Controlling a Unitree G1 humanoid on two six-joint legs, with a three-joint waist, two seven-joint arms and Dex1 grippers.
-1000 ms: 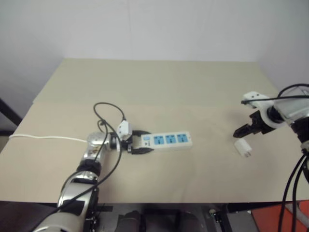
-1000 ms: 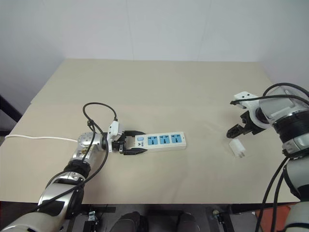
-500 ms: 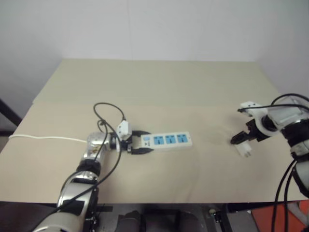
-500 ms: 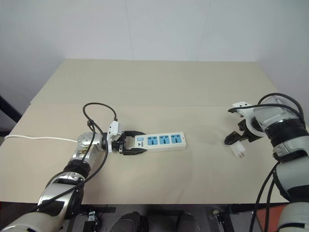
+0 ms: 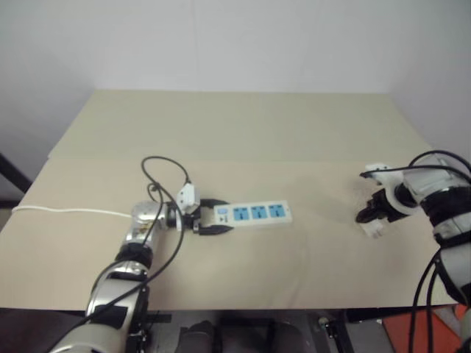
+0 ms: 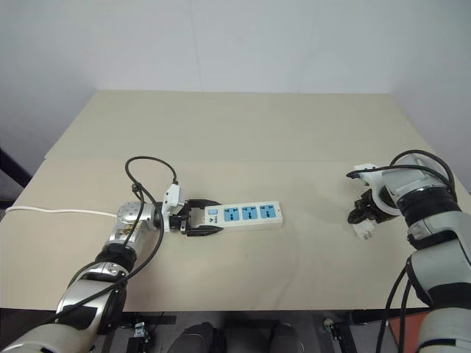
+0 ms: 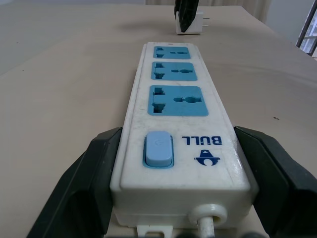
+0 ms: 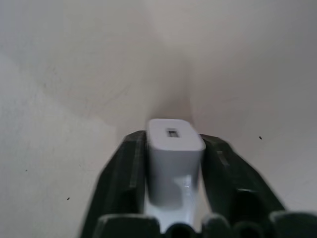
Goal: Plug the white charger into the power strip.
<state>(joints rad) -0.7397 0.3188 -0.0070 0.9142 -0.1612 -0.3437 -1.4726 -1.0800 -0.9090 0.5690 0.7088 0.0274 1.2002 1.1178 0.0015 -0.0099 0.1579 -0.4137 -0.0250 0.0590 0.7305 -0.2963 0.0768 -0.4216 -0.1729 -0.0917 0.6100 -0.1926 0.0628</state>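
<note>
White rounded charger [image 8: 172, 158], USB slot

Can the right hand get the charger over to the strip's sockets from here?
Probably yes: the right hand is shut on the white charger, the table between is bare, and the power strip's three sockets face up unblocked.

Beige tabletop [image 6: 243, 125] w/ seam across mid; plain white wall [image 6: 221, 40] behind.

My black fingers [image 8: 124, 183] pinch white charger [image 8: 171, 158]; white power strip [image 7: 178, 139], three blue socket faces, blue switch [image 7: 158, 148], beige table [image 6: 243, 132].
</note>
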